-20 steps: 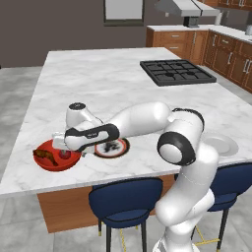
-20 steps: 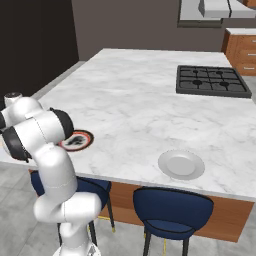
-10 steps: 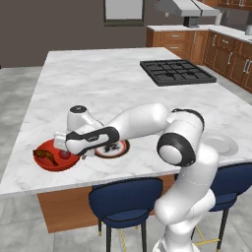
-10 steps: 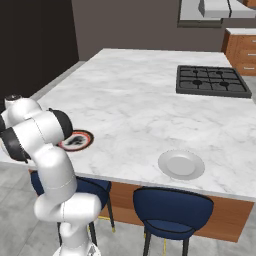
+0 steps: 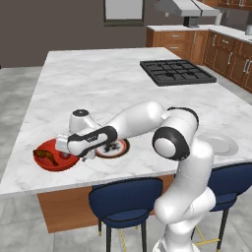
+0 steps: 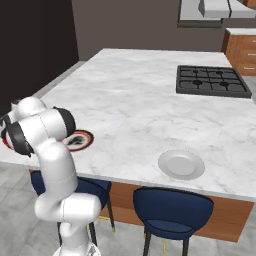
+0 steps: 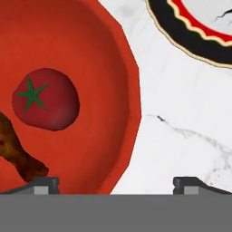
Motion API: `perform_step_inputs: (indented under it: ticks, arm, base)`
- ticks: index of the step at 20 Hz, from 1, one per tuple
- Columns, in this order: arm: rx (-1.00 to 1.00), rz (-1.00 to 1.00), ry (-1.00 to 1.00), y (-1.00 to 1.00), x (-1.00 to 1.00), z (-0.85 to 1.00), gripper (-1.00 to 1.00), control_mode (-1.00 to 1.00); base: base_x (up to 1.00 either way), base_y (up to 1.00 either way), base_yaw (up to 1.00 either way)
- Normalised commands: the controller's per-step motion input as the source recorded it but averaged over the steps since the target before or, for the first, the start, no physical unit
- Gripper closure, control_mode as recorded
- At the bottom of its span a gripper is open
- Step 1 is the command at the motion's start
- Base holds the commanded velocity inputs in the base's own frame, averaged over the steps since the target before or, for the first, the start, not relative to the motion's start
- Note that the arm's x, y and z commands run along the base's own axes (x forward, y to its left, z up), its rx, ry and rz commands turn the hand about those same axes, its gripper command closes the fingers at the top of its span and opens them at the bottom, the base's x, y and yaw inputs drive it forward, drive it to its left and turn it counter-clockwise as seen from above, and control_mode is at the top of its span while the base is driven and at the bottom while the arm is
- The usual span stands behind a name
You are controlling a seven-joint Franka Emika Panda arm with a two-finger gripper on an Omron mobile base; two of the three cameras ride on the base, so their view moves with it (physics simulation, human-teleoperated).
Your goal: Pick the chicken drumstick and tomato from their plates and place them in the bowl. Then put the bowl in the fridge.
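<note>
Having sunk lower since the earlier frame, the gripper (image 7: 116, 183), jaws apart and empty, hovers over the red bowl (image 7: 115, 86) holding tomato (image 7: 45, 99) and chicken drumstick (image 7: 16, 152) at the island worktop's (image 5: 98, 88) front-left corner.

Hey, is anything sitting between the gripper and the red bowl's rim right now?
Nothing visible does. The open gripper hangs right over the bowl's near rim, one fingertip over the bowl and the other over bare counter. The tomato lies inside, off the rim; the drumstick's thick end rests on the left rim.
</note>
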Motion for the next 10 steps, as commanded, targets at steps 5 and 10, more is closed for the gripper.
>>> perform_step_inputs:
  ticks: [5,10]
  arm:
    - [0.01,0.03,0.0,0.13,0.18,-0.18,-1.0,-1.0]
    - [0.0,0.01,0.0,0.21,0.11,-0.16,-1.0,-1.0]
  base:
    - [0.0,0.0,0.0]
    - [0.0,0.0,0.0]
